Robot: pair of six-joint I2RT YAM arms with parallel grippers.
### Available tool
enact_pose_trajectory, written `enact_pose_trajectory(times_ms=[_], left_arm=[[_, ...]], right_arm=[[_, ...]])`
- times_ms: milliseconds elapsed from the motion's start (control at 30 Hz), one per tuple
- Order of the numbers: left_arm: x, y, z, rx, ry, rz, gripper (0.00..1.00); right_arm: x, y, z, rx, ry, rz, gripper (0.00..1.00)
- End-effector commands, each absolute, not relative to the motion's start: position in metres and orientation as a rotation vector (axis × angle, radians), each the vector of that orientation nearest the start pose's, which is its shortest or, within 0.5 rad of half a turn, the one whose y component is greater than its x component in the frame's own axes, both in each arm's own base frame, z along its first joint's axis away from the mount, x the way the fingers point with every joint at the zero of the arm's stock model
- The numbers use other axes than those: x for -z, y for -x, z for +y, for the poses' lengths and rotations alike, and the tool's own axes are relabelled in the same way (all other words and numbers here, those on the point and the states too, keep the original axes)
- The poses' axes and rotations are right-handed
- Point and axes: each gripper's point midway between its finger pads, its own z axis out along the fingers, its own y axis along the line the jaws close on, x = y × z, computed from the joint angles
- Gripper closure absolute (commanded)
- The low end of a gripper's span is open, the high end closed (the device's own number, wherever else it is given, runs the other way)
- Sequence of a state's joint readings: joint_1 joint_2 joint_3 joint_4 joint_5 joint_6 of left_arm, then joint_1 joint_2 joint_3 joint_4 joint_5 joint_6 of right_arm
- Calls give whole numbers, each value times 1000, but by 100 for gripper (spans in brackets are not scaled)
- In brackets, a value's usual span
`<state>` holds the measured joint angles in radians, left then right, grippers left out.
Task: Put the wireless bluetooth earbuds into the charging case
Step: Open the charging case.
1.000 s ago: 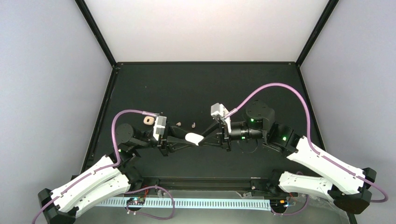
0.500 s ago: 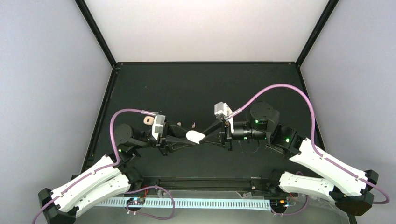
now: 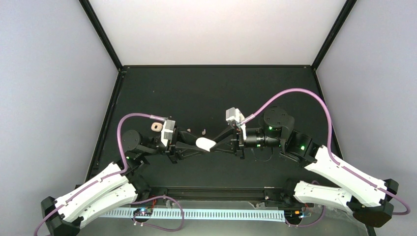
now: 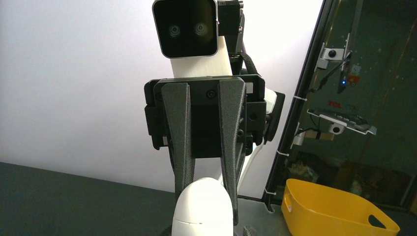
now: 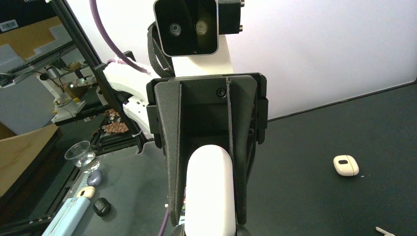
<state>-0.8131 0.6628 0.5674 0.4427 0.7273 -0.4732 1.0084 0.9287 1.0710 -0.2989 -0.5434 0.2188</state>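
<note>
Black bench (image 3: 221, 93) carries everything. Over its middle the left arm (image 3: 93, 189) and right arm (image 3: 344, 172) reach in from the near corners and meet nose to nose. Between them is the white case (image 3: 204, 144), seemingly held clear of the bench; its long axis runs left to right, along the line joining the two wrists.

Left jaws are clenched on the left end of the case, a finger on each flank, as the right wrist view shows; right jaws are clenched on its right end in the same way, as the left wrist view shows. Both arms thus grasp the one case, and neither is free to pick anything up. A seam crosses the shell low in the left wrist view and no cavity shows, so I judge the case closed; the lid would have to open before anything goes in.

Beige case (image 3: 156, 127) lies on the bench, far and left of the left wrist.

Two pale buds (image 3: 188, 131) lie on the bench just to the far side of the meeting jaws, side by side, the right one (image 3: 202, 132) almost straight beyond the white case. The left jaws are nearer to them, though not by much; how their stems point is too small to tell. A white sliver (image 5: 383, 230) at the lower right of the right wrist view may be a bud; I cannot tell.
</note>
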Motion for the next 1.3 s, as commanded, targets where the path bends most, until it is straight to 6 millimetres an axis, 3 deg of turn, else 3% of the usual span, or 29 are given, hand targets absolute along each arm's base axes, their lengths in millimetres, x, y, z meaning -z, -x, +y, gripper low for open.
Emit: enact_pose_trajectory(times_ms=[0, 167, 800, 933, 1167, 1267], left_arm=[[-395, -81, -260, 1533, -957, 1099, 67], [-395, -80, -261, 1534, -964, 1096, 71], [-396, -77, -260, 1539, -977, 1083, 72], [-396, -77, -260, 1539, -977, 1083, 67], [-394, -77, -260, 1543, -982, 1088, 69], [-392, -78, -261, 1542, -981, 1096, 62]], right_arm=[[-385, -93, 314, -1334, 1126, 1536, 86], [-384, -93, 314, -1337, 1132, 1540, 86], [-376, -91, 316, -1322, 1179, 1556, 86], [-375, -90, 315, -1310, 1193, 1561, 86], [-378, -90, 314, -1310, 1183, 1549, 86], [-382, -90, 313, -1314, 1172, 1536, 86]])
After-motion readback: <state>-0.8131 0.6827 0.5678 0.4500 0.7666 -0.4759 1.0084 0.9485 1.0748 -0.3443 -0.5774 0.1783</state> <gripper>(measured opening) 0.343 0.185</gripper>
